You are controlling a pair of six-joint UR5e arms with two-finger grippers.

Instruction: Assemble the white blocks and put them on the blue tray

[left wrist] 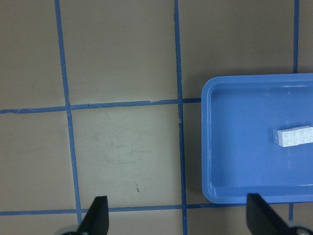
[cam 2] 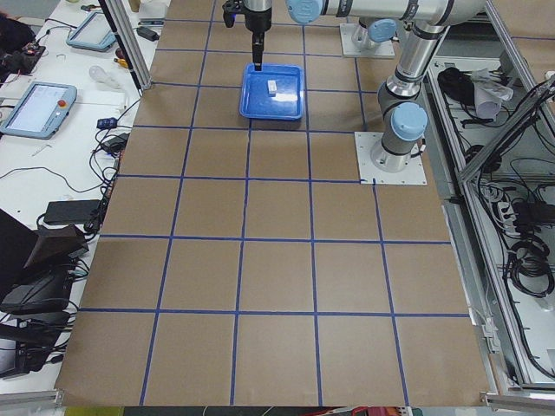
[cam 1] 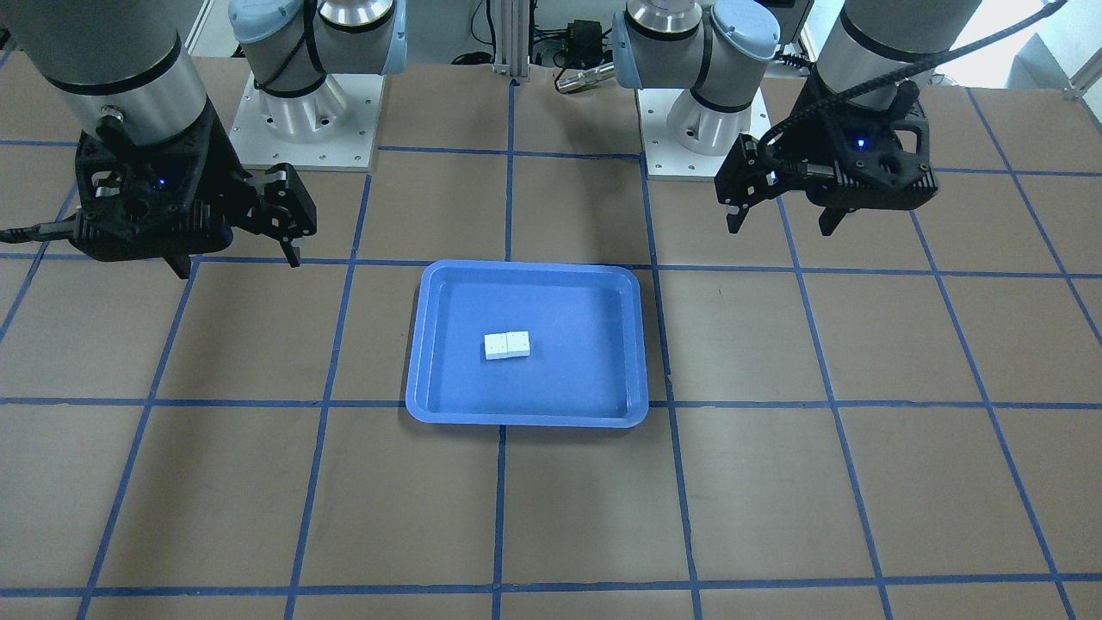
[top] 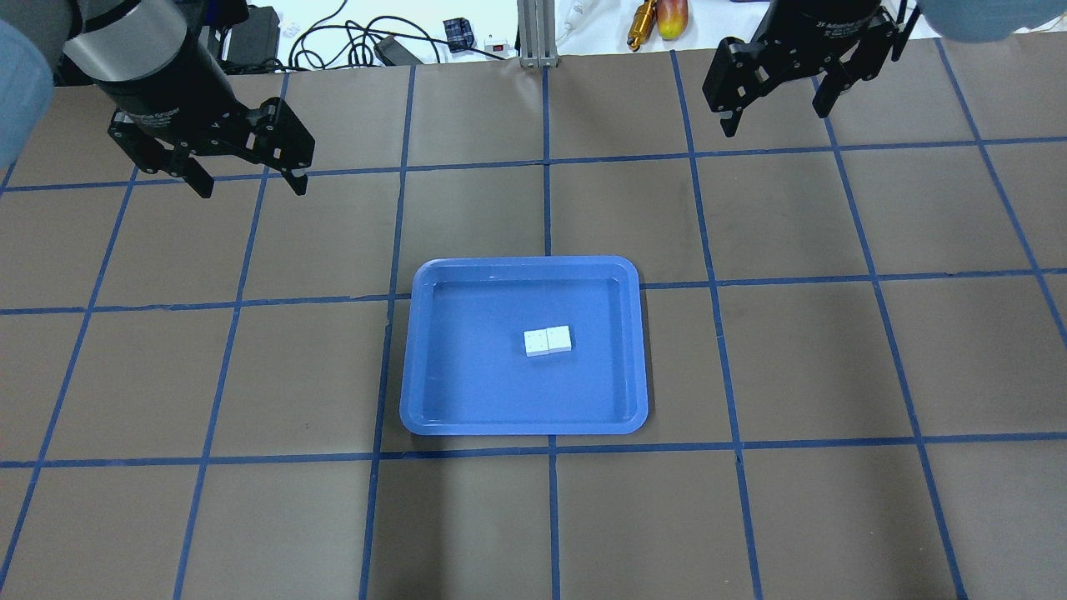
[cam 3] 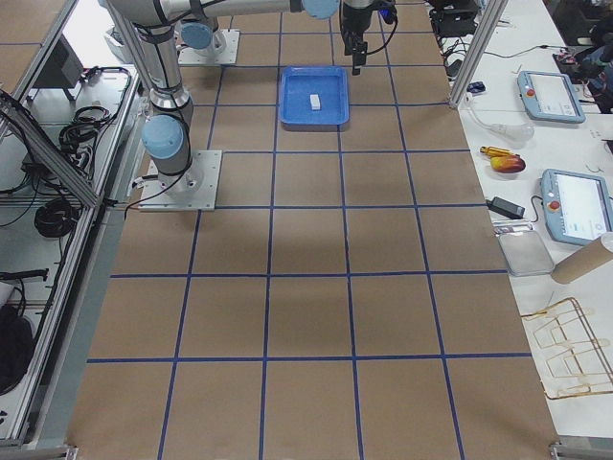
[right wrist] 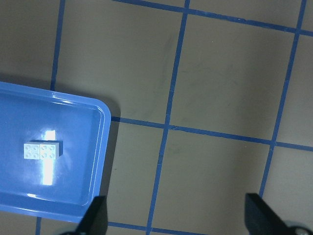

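Note:
The two white blocks lie joined side by side as one short bar in the middle of the blue tray. They show the same way in the overhead view: blocks, tray. My left gripper is open and empty, raised above the table, apart from the tray. My right gripper is open and empty, raised on the tray's other side. The left wrist view shows the blocks in the tray at its right. The right wrist view shows them at its left.
The brown table carries a grid of blue tape lines. The two arm bases stand on white plates behind the tray. Cables and small tools lie beyond the table's far edge.

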